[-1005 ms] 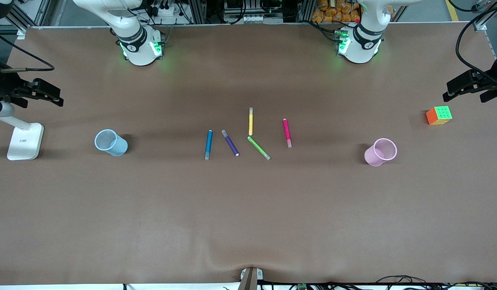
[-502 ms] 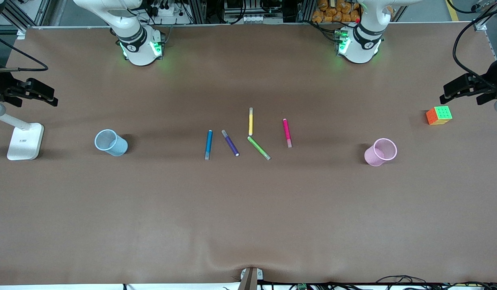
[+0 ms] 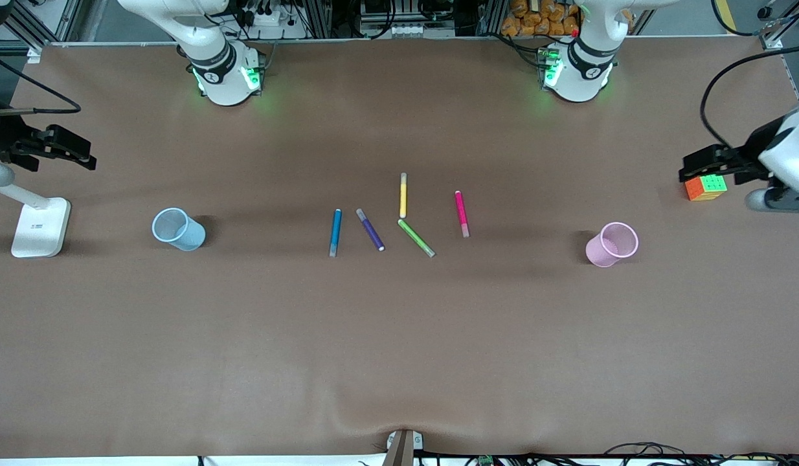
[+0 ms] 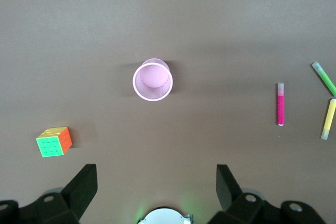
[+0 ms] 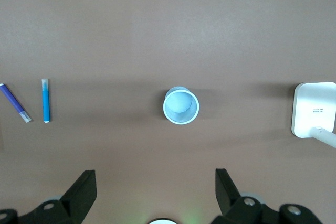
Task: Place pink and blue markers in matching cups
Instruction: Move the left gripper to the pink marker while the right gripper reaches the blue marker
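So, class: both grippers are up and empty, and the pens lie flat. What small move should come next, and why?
Probably the open left gripper, now over the cube, should swing toward the pink marker. That marker lies flat on the table, outside the pink cup, and nearer that cup's end than the blue marker. The open right gripper waits.

A wide table (image 3: 399, 336) covered in a plain brown mat fills nearly the whole scene, its surface lit evenly from above with soft shadows and a slight ripple at the edge nearest the front camera. Along the edge where the arms are mounted runs a metal-framed rack (image 3: 399, 16) crowded with cables and equipment, with grey floor showing at the corners. A white stand base (image 3: 40, 226) rests on the mat below the right gripper, and a multicoloured puzzle cube (image 3: 705, 186) sits under the left gripper.
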You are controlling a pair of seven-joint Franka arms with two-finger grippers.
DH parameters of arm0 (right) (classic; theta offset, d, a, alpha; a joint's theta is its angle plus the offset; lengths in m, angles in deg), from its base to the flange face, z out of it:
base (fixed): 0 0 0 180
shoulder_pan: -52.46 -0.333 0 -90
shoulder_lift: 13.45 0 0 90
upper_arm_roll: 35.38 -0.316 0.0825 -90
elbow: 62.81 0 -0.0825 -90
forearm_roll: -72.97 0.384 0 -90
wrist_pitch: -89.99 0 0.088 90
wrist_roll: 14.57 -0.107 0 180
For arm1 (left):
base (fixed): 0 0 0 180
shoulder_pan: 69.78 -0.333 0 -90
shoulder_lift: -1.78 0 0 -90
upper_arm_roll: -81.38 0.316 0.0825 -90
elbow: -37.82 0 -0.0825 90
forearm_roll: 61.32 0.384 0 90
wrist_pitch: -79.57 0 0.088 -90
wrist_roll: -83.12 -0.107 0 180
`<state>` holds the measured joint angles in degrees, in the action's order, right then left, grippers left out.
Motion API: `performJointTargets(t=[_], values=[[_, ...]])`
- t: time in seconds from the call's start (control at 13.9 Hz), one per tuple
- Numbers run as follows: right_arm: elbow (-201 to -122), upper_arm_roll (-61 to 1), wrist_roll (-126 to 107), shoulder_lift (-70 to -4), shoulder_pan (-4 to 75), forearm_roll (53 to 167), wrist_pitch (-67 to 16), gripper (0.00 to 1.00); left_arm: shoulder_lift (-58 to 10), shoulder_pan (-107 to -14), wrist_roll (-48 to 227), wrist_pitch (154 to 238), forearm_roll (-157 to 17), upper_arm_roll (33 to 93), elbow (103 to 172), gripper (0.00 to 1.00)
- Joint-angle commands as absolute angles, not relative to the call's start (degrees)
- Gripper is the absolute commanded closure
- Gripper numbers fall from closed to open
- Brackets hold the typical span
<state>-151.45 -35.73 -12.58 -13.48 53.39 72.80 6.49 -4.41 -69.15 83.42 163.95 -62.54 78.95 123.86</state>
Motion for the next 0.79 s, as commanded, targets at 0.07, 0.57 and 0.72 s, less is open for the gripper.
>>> performJointTargets(t=[0.07,0.57,0.72], values=[[-151.4,-36.6,-12.6,-12.6,51.8,72.7,8.3,0.00,-6.8,-68.9,88.0,166.0,-62.2,75.9,123.6,0.00],[-151.3,-36.6,-13.1,-12.5,48.3,72.7,9.4,0.00,-7.7,-68.7,96.7,174.2,-61.9,70.3,130.4,0.00],[-151.3,-36.1,-12.9,-12.5,48.9,72.5,8.9,0.00,-8.9,-68.6,97.4,176.3,-62.0,69.3,131.9,0.00]])
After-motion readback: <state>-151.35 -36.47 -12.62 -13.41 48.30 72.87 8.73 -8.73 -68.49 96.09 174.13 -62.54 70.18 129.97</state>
